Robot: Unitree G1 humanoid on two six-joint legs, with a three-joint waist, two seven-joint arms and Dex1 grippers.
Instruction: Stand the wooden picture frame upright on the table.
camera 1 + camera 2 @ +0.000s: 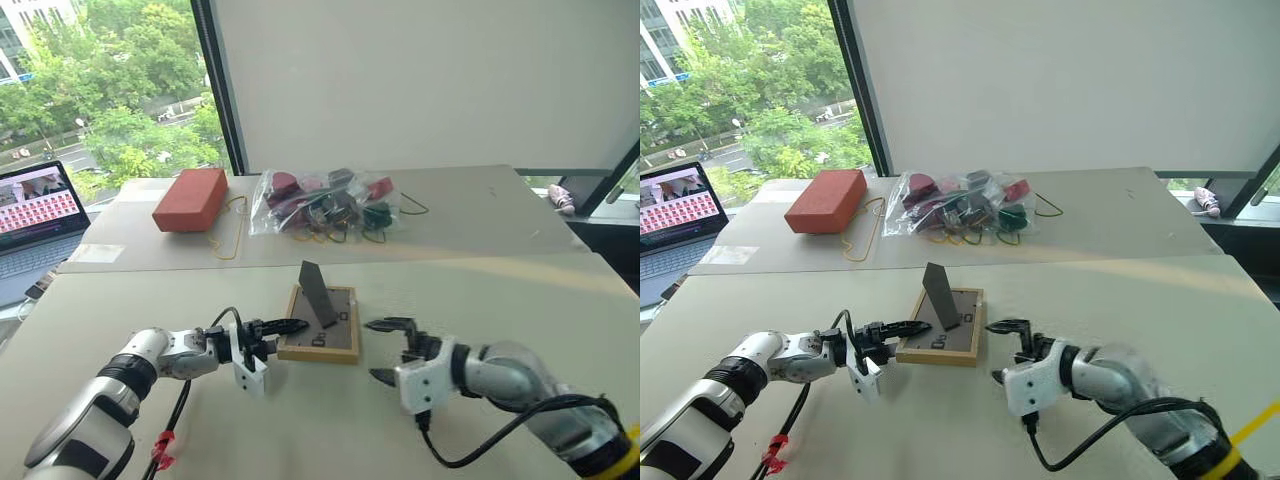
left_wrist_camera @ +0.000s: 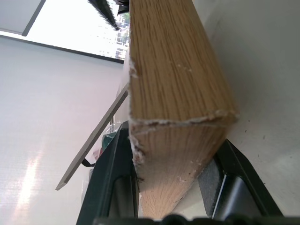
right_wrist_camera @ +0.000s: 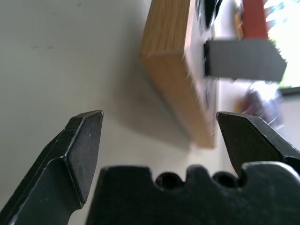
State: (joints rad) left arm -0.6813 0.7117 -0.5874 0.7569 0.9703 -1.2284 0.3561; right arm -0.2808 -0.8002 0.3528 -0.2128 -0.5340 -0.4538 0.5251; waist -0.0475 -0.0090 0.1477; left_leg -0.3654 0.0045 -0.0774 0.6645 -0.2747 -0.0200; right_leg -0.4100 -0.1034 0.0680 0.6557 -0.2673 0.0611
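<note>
Now the wooden picture frame (image 1: 322,323) lies face down on the near table (image 1: 500,300), its dark back panel up and its fold-out stand (image 1: 319,292) sticking up at a slant. The left gripper (image 1: 288,327) reaches in level from the left and is clamped on the frame's left edge; in the left wrist view one black finger (image 2: 110,180) sits on each side of the light wood. The right gripper (image 1: 390,350) hovers just right of the frame, its fingers spread wide and holding nothing, clear of the wood. Farther back, on the far table, sit a red block (image 1: 191,198) on the left and a clear bag of small items (image 1: 325,203) near the middle. A laptop (image 1: 38,215) is at the far left.
</note>
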